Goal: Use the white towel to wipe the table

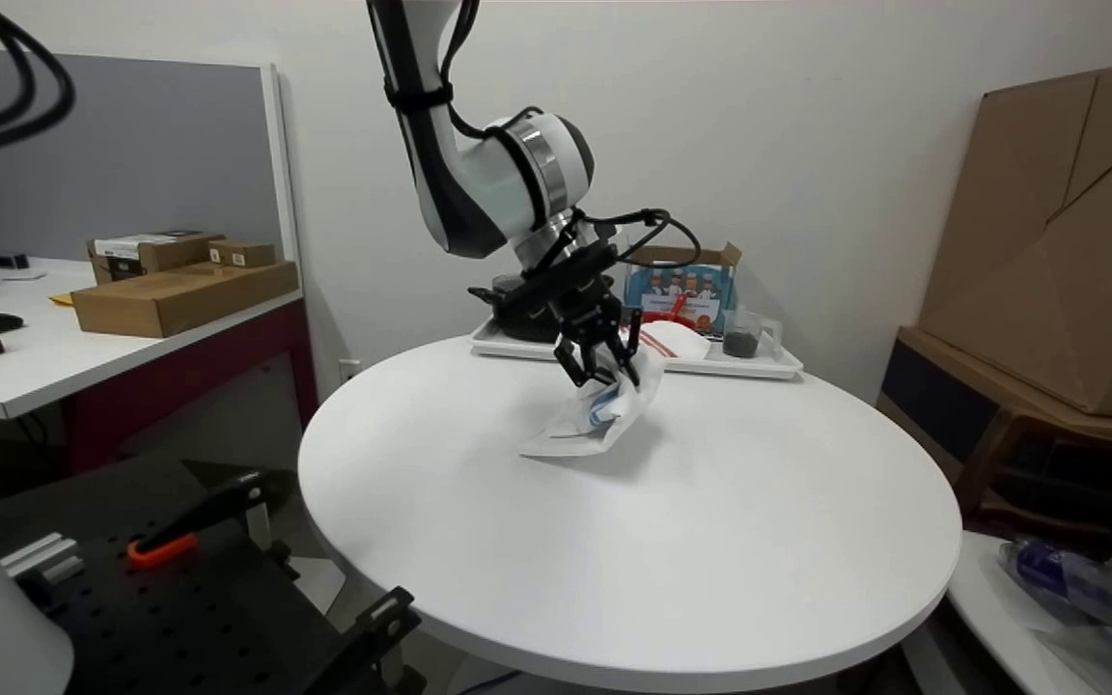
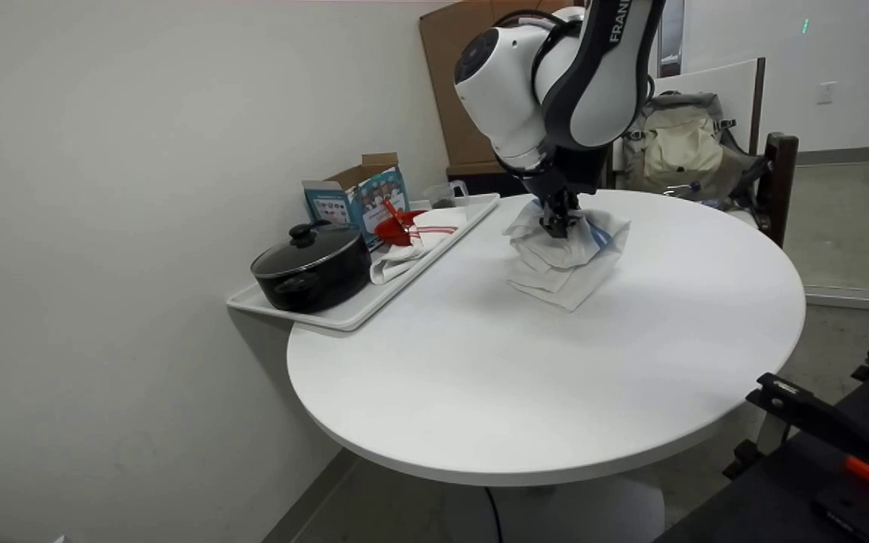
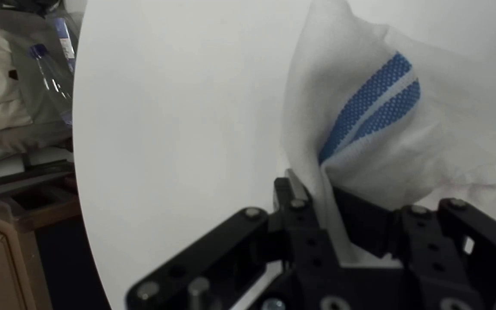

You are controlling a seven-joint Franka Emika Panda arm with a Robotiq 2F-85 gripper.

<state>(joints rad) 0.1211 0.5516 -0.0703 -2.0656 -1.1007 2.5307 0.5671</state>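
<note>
The white towel (image 1: 604, 425) with blue stripes hangs bunched from my gripper (image 1: 609, 375), and its lower folds appear to rest on the round white table (image 1: 672, 550). In an exterior view the towel (image 2: 566, 275) spreads out below and around the fingertips, over the far half of the table (image 2: 540, 385). Seen from the wrist, my gripper (image 3: 323, 196) is shut on a fold of the towel (image 3: 351, 82), which runs up between both fingers. The striped part fans out ahead of them. Some of the towel's underside is hidden.
At the table's wall-side edge a white tray (image 2: 363, 317) holds a black pot (image 2: 310, 268), a red bowl (image 2: 397, 230), a red-striped cloth (image 2: 434, 226), a blue box (image 1: 681, 294) and a clear cup (image 1: 744, 333). Large cardboard boxes (image 1: 1058, 241) stand beyond the table.
</note>
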